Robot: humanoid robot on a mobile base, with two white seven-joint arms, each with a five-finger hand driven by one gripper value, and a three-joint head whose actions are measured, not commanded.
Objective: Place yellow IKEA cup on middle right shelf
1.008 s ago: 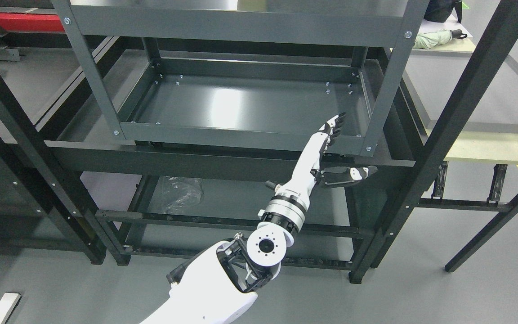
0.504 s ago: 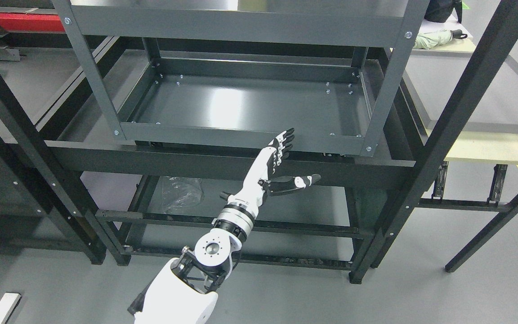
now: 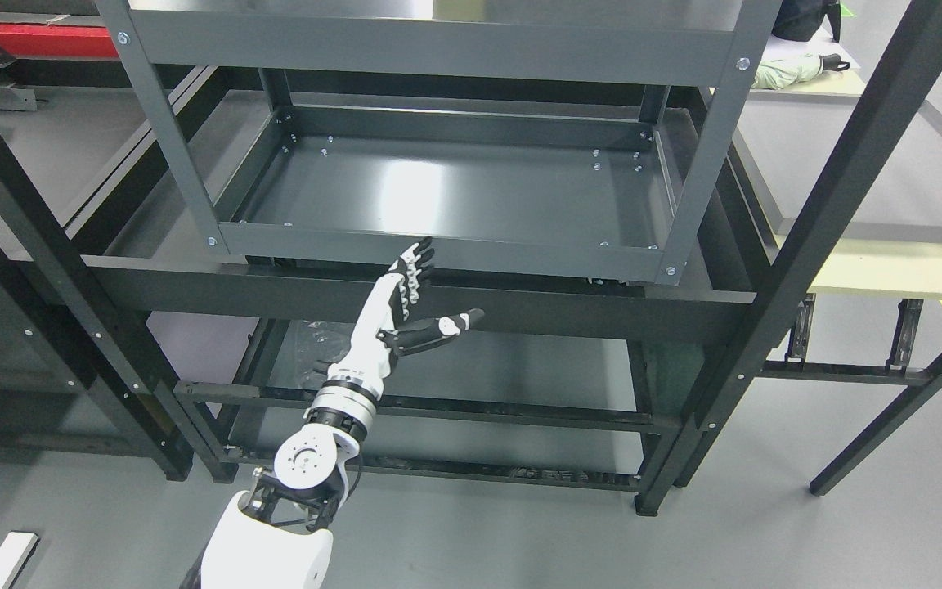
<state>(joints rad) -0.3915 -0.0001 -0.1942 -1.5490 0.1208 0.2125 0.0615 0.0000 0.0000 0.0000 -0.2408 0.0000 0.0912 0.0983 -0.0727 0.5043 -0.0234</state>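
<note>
Head view: my left robot hand [image 3: 405,307] sits centre frame, fingers spread, holding nothing. No yellow cup visible, middle shelf [image 3: 455,192] bare, so placing isn't done yet.

A white-and-black robot left hand [image 3: 405,307] reaches up from the frame's seven o'clock, fingers [image 3: 415,263] straight and thumb splayed toward three o'clock, holding nothing, in front of a dark grey metal shelf unit [image 3: 446,249]. Crumpled clear plastic [image 3: 316,339] lies on the lower shelf at the wrist's nine o'clock.
</note>
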